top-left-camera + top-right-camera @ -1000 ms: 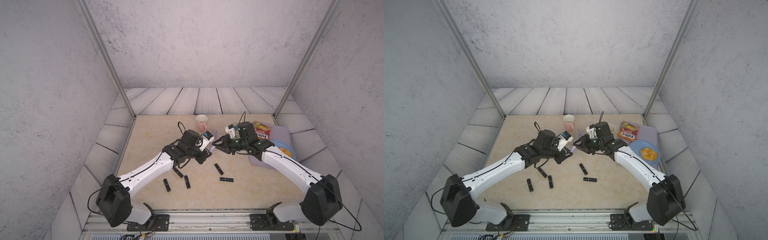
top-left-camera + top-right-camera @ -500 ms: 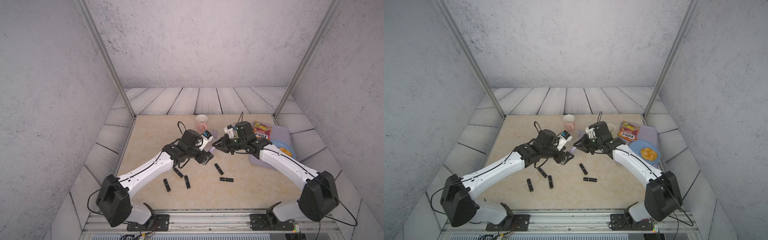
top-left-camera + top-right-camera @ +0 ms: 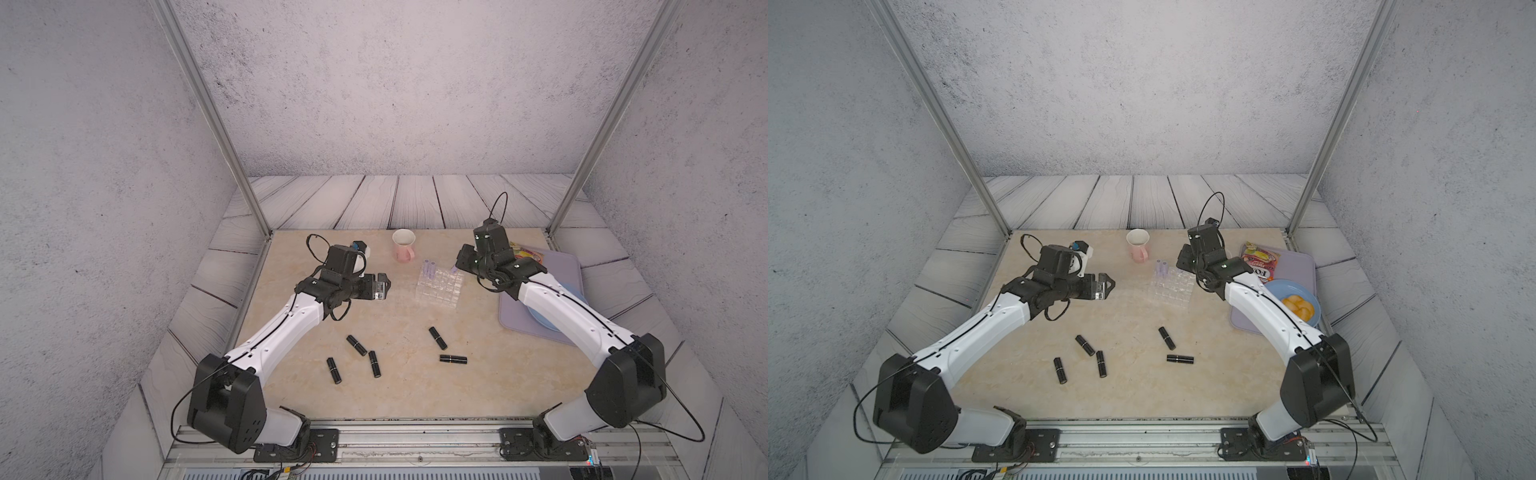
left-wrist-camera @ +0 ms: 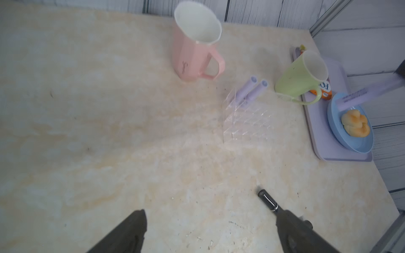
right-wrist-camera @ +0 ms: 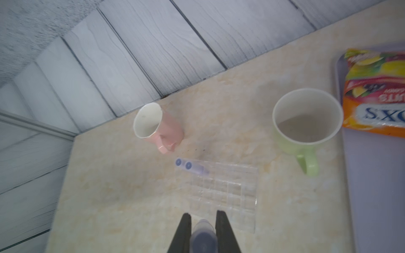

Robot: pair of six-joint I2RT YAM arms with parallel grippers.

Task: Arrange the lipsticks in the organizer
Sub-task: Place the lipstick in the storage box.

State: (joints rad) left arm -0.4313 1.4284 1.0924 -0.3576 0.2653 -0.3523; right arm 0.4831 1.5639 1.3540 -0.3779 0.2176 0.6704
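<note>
The clear organizer [image 3: 440,286] [image 3: 1170,289] lies mid-table with two lilac lipsticks [image 3: 430,268] [image 5: 188,166] standing in its far-left cells. My right gripper [image 3: 458,266] [image 5: 202,215] hovers at the organizer's far right edge, shut on a third lilac lipstick [image 5: 202,235] [image 4: 368,92]. Left of the organizer my left gripper [image 3: 384,286] [image 4: 210,221] is wide open with nothing between its fingers. Several black lipsticks [image 3: 356,345] [image 3: 1167,337] lie on the table nearer the front; one black lipstick [image 4: 267,200] shows beside a left finger.
A pink mug [image 3: 403,246] stands behind the organizer and a green mug [image 5: 306,122] to its right. The lilac serving tray [image 3: 1300,266] at the right carries a snack packet [image 3: 1260,259] and a blue plate [image 3: 1310,305] with buns.
The two grippers met over the organizer earlier. My left gripper has opened and drawn back to the left. The right gripper has closed on the lilac lipstick and pulled away to the right.
</note>
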